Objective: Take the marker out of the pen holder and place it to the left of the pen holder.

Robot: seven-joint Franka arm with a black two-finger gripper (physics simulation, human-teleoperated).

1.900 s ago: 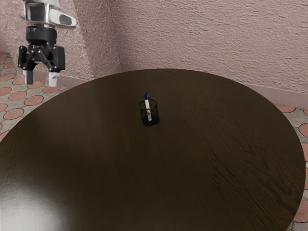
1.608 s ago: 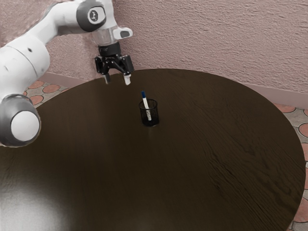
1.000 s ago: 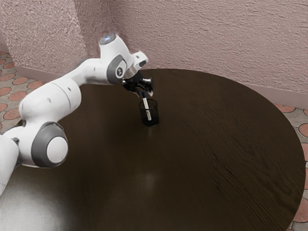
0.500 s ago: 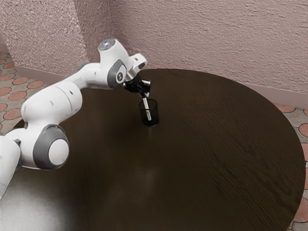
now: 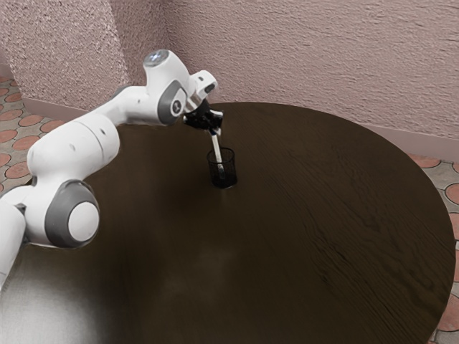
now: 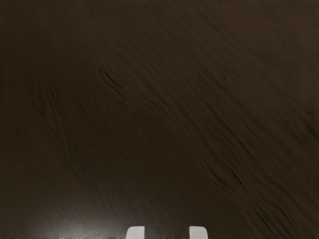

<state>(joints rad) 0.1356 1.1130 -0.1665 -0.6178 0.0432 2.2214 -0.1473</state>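
Our end effector (image 5: 216,132) pinches the marker (image 5: 218,147) near its upper end, just above the pen holder (image 5: 231,169), which stands upright on the table (image 5: 287,240), nearer the edge by the wall (image 5: 308,64) than the opposite one. In the wrist view its pale fingertips (image 6: 135,233) have a gap between them, the marker's cap hidden from us in the grip. The marker's lower part is inside the mesh, so the task is, by our reckoning, at the drawing-out stage, with the placing all to come.

What counts now is the line of the marker: it runs down from the end effector into the holder, close to upright, its top tipped slightly toward the exterior view's left. We judge that the pull should follow that line — up along the marker's own length — until the lower tip clears the rim. A sideways swing begun too soon could catch the mesh and drag or topple the holder (it looks light enough to go over).

Then comes the left side of the holder, where a low, gentle release — the marker laid flat — should keep it from rolling toward the table's edge.
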